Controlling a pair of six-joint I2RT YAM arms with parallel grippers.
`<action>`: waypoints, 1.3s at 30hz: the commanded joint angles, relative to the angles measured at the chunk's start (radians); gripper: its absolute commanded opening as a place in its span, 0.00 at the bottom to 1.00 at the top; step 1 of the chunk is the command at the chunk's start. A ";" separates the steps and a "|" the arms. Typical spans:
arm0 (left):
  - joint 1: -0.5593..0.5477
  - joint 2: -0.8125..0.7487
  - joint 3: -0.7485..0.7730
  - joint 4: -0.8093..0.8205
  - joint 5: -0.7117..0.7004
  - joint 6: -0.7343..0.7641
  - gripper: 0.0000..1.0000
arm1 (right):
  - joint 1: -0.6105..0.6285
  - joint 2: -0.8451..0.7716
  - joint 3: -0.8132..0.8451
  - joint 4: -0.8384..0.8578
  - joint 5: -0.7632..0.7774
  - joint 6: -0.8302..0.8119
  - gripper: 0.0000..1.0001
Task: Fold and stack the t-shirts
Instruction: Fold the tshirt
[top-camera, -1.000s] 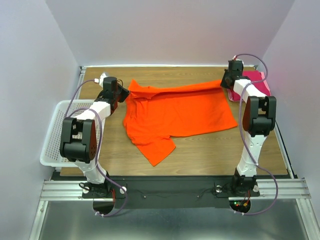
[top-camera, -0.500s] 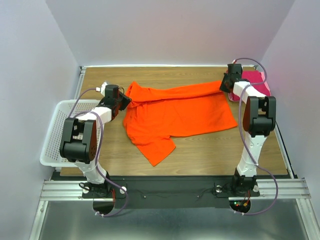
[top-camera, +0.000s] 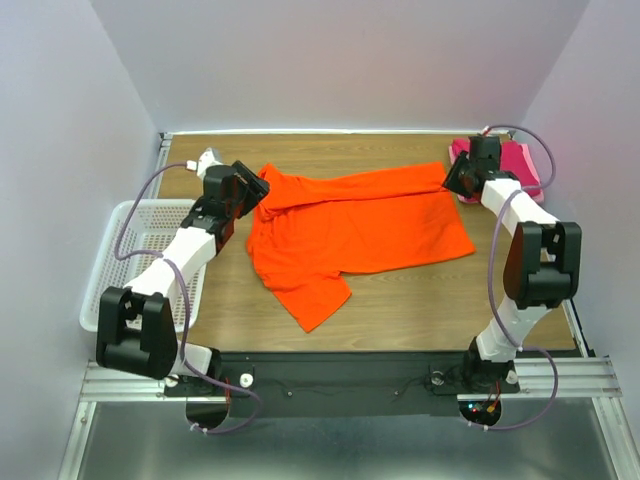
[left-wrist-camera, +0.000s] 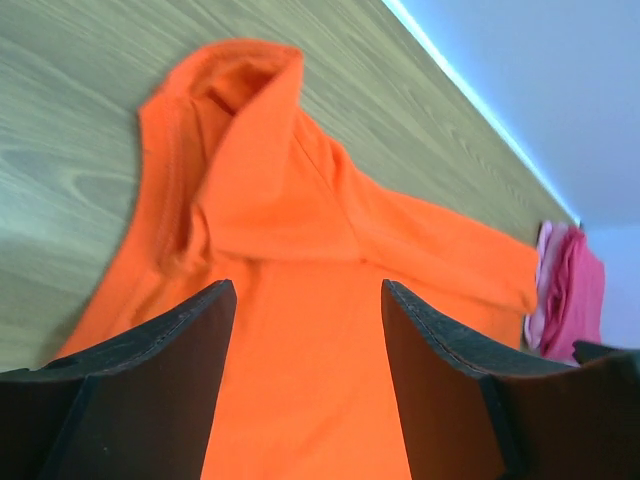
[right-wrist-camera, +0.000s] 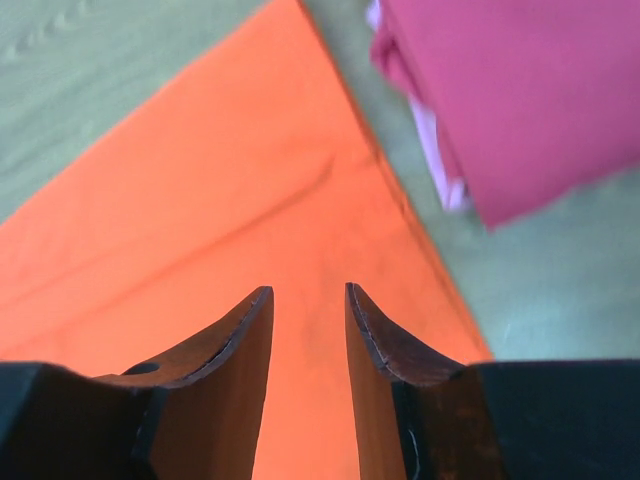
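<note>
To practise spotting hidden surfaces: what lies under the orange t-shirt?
The orange t-shirt lies spread on the wooden table, its far edge folded over onto itself. The board beneath is covered, so whether anything else lies under the cloth cannot be seen.

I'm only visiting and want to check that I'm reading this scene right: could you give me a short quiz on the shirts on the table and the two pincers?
1. Which stands wider open, the left pincer or the right pincer?
2. True or false: the orange t-shirt is folded into a neat square.
3. The pink t-shirt lies: A) on top of the orange t-shirt; B) at the far right corner of the table; C) between the left pincer's fingers.
Key: 1 left; 2 false, it lies spread out and rumpled; 3 B.
</note>
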 joint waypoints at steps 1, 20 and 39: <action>-0.105 -0.073 -0.054 -0.115 -0.069 0.083 0.69 | -0.009 -0.067 -0.080 -0.056 -0.048 0.079 0.41; -0.198 0.062 -0.257 -0.299 0.024 0.052 0.42 | -0.015 -0.209 -0.520 -0.162 -0.065 0.199 0.40; -0.156 -0.299 -0.254 -0.615 0.011 0.047 0.46 | -0.059 -0.627 -0.671 -0.377 -0.073 0.297 0.55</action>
